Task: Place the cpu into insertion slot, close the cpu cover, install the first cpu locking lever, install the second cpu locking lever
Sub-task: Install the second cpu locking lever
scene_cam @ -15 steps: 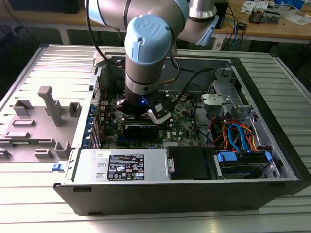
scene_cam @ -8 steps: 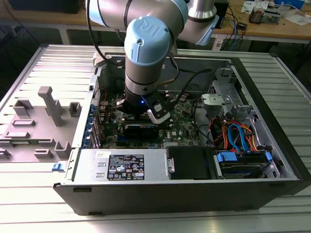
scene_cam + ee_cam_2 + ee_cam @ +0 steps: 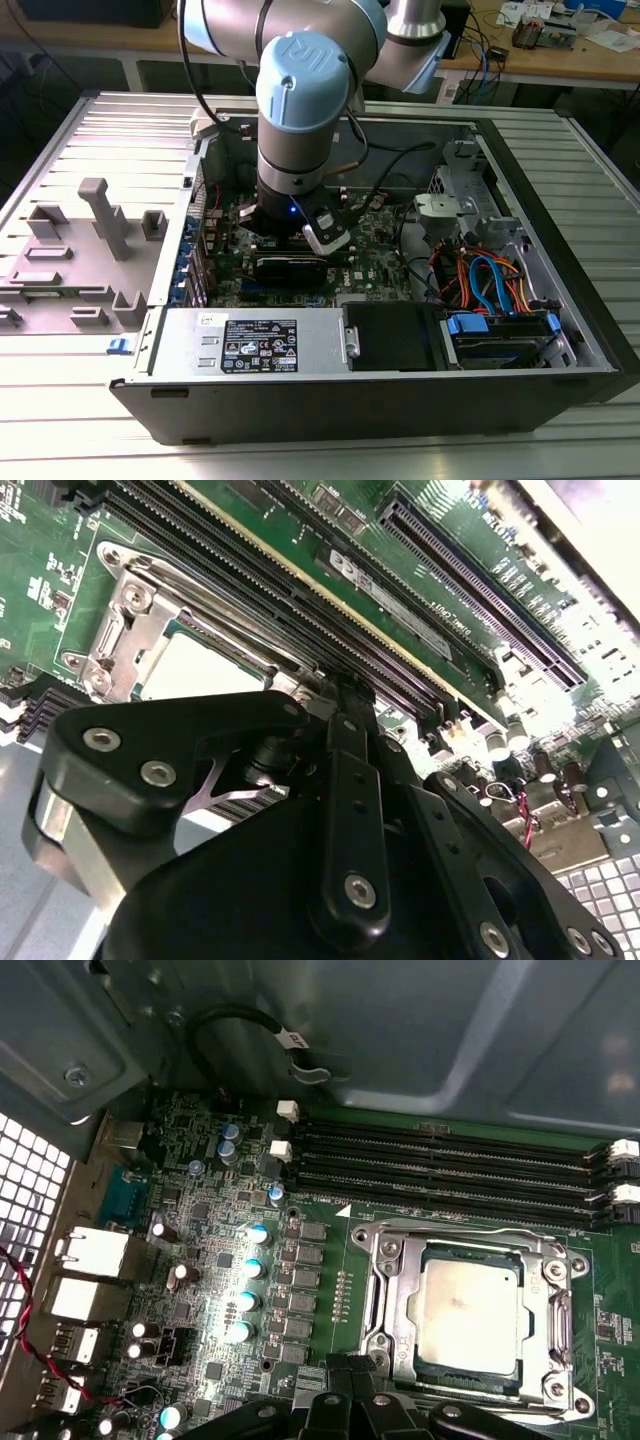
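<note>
Setting: ribbed grey metal worktop (image 3: 60, 420), wooden benches w/ clutter behind; open PC case (image 3: 560, 300) lay on it, side panel off.
Arm: grey/blue UR arm (image 3: 300, 100) reached down into the case near its far-left corner, over the green motherboard (image 3: 200, 1260).
Gripper: black linkage gripper (image 3: 335, 695) sat low at the socket's edge; fingers looked drawn narrow, tips together, nothing clamped as far as I could tell.
CPU: cpu (image 3: 468, 1302) already lay flat in the insertion slot (image 3: 380, 1310), dull silver-grey lid, square, matte w/ faint smudges.
Cover: cpu cover (image 3: 545, 1305) appeared down over the chip, thin stamped silver frame w/ big central cut-out, shiny, screw heads at corners.
Levers: thin wire bars along the frame edges; couldn't tell whether either was latched.
Nearby: long black memory slots (image 3: 450, 1160) just beside the socket; round capacitors (image 3: 255, 1235) on its other side, toward the case's rear wall.
Other: grey plastic fixture tray (image 3: 80, 260) at the worktop's left edge in the exterior view; orange/blue cables (image 3: 490, 280) toward the case's right end.
Risk 1: fingertip slipping off a springy lever, since smooth metal gives poor grip.
Risk 2: tip scraping the board or slot clips, given tight clearance.
Risk 3: cover not fully seated, so lever force could load the chip unevenly.
</note>
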